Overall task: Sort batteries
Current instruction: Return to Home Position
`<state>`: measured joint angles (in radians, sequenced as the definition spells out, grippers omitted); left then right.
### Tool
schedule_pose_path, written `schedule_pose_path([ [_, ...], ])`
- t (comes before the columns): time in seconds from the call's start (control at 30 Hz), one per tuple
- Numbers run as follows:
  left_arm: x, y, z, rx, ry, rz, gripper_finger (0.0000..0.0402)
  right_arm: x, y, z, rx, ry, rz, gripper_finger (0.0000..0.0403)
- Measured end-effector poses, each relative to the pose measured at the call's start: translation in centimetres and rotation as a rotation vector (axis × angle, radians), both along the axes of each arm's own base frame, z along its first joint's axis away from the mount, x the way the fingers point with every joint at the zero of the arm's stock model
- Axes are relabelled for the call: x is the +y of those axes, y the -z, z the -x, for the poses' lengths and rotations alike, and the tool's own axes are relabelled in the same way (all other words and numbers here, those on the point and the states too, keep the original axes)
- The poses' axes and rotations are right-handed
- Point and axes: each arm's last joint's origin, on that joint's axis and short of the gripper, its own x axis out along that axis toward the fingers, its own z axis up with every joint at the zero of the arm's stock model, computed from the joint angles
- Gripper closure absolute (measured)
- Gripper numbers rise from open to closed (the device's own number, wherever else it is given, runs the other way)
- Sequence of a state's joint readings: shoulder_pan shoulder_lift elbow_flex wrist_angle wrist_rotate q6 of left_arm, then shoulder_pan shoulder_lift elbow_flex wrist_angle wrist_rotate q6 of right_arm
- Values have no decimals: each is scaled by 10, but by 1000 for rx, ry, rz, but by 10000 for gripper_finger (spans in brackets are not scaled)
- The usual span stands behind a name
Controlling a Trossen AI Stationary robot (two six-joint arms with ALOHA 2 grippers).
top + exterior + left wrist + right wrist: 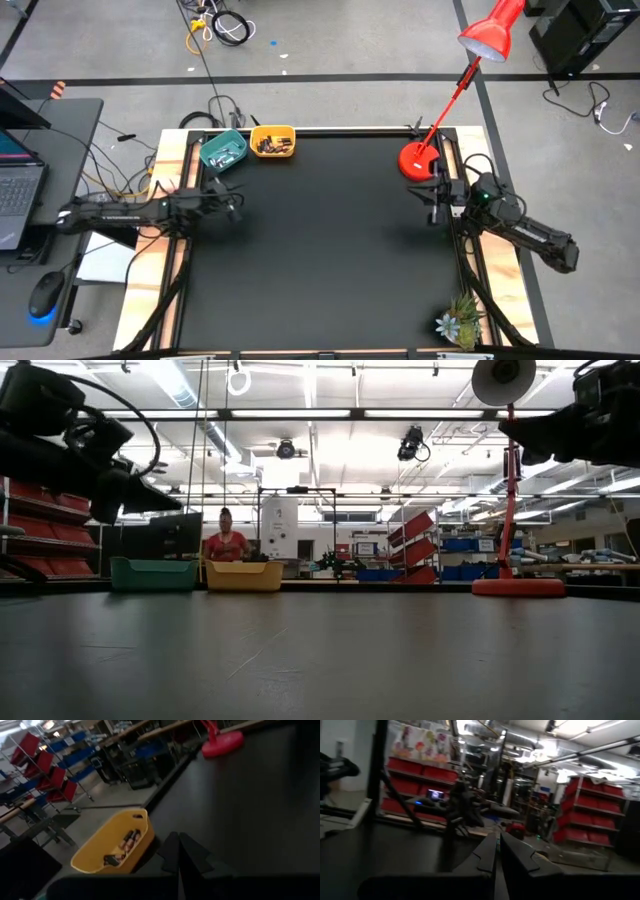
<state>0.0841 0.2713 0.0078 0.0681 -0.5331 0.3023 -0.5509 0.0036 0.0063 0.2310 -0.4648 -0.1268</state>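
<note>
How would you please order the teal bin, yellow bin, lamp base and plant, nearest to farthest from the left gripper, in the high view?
From the left gripper:
1. teal bin, top-left corner.
2. yellow bin, beside it.
3. lamp base, top right.
4. plant, bottom-right corner.

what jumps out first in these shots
A red desk lamp stands at the black table's far right corner. At the far left edge sit a teal bowl and a yellow bowl holding dark batteries. The left gripper and right gripper hang shut over the table's sides.

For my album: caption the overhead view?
Left arm and right arm flank the table; batteries sit in the teal bin and yellow bin.
</note>
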Motion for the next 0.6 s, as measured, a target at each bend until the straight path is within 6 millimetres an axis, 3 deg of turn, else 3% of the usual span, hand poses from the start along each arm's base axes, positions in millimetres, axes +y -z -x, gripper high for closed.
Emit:
schedule_pose_path([
  [0.6, -1, -22, 16, -269, 0, -23, 394, 7, 0, -3, 2, -87, -2, 370],
])
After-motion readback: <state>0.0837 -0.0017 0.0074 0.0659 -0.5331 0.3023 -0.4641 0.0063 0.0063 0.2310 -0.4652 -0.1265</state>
